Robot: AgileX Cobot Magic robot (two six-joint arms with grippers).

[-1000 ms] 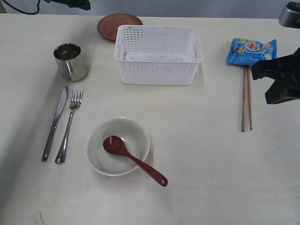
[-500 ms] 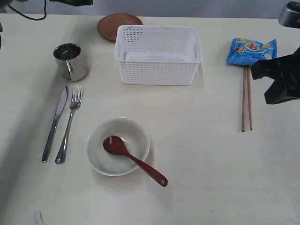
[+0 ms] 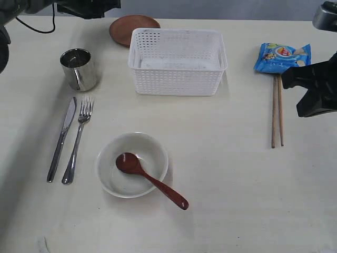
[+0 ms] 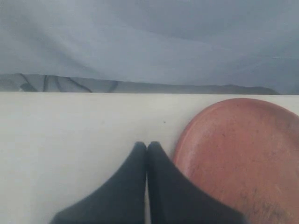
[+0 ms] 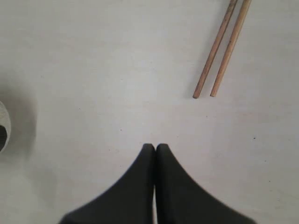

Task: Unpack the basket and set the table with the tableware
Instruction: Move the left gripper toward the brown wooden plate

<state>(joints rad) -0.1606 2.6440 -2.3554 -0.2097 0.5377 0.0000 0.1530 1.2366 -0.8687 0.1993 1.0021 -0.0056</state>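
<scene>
Chip bag (image 3: 283, 57) by chopsticks (image 3: 274, 110), lettering seemingly illegible.

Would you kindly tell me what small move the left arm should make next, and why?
Probably open the left gripper and ease toward the small brown round plate: its jaws are shut beside the rim, and the plate sits behind the white plastic basket.

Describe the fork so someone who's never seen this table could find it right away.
Start at the white basket; left of it in the exterior view stands a shiny steel cup. On the near side of the cup lie two steel utensils side by side. The fork is the one nearer the white bowl, with tines where the knife has a flat blade.
</scene>
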